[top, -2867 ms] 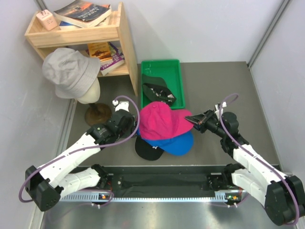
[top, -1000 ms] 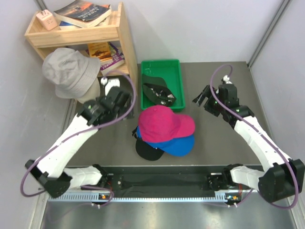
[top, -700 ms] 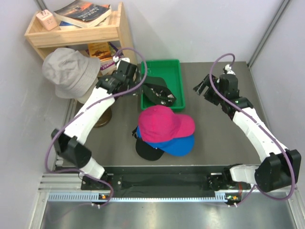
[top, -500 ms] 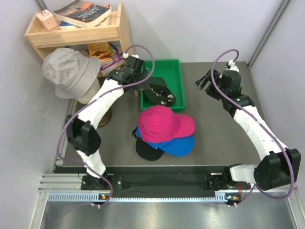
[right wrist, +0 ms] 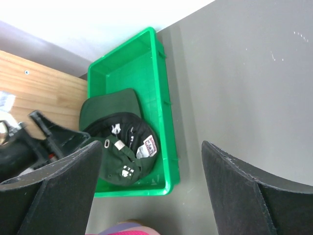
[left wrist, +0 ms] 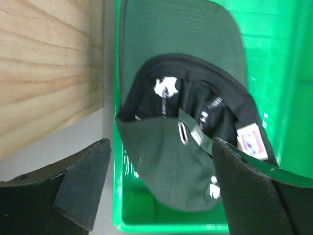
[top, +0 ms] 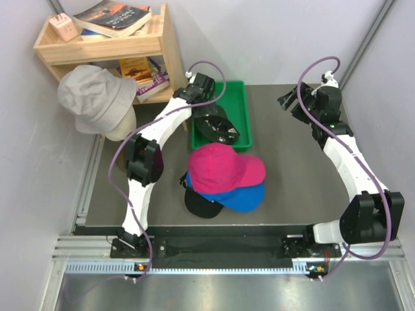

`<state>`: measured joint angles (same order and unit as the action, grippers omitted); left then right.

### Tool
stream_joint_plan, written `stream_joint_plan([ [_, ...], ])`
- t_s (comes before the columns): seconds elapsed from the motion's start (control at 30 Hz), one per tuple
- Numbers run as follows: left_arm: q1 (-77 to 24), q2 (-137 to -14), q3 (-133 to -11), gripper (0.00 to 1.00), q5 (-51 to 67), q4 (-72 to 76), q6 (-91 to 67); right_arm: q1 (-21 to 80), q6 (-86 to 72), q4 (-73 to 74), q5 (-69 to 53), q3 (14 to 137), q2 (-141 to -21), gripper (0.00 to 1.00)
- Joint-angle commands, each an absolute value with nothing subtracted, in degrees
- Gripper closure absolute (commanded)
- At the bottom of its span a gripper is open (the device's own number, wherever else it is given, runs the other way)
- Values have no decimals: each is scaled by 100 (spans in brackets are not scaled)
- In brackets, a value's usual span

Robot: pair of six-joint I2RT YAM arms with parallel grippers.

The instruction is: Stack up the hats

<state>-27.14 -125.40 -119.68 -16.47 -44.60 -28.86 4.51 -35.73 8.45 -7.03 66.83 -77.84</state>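
The dark green cap (left wrist: 166, 171) lies inside up in a bright green plastic tray (top: 245, 103) at the far edge of the worktop (top: 292, 168), just beside a pale, grainy wooden shelf (top: 170, 58). Its soft crown is crumpled open and shows a black lining with white print, a strap and a small sewn label. The flat curved brim points toward the tray's far end.

The left jaws stand wide apart above this cap with nothing between them. Their inner faces are dark and matte.

The other caps form a pile near the middle of the worktop, toward its near edge. The magenta cap (top: 224, 162) is on top, rounded, with its brim to the right. The bright blue cap (top: 243, 195) sits under it, and the black cap (top: 200, 205) pokes out at the pile's near left side.

The right jaws are also spread wide and hold nothing. They hang over the smooth grey far right part of the worktop, well apart from the tray.

A floppy grey bucket hat (top: 94, 97) sits at the left edge.
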Motion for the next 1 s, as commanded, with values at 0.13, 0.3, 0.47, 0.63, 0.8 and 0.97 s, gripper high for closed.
stream_joint_plan([
  [0.13,-2672,-13183,-12744,15,-2303,-4790,-3261,44,-3199,272,-1169,6961,-7813,19],
  [0.3,-2619,-13447,-13024,31,-2364,-4877,-3208,-263,-3252,246,-1204,6899,-7875,18],
  [0.47,-2610,-13526,-13052,58,-2408,-4966,-3024,-386,-3384,158,-1257,6891,-8041,19],
  [0.63,-2602,-13483,-13096,100,-2320,-4966,-2988,-448,-3437,167,-1309,7092,-8200,19],
  [0.8,-2645,-13228,-13078,100,-2171,-4581,-2751,-492,-3410,202,-1310,7312,-8349,19],
  [0.97,-2707,-12815,-13052,100,-2311,-4079,-2453,-475,-3489,97,-1389,7497,-8411,20],
])
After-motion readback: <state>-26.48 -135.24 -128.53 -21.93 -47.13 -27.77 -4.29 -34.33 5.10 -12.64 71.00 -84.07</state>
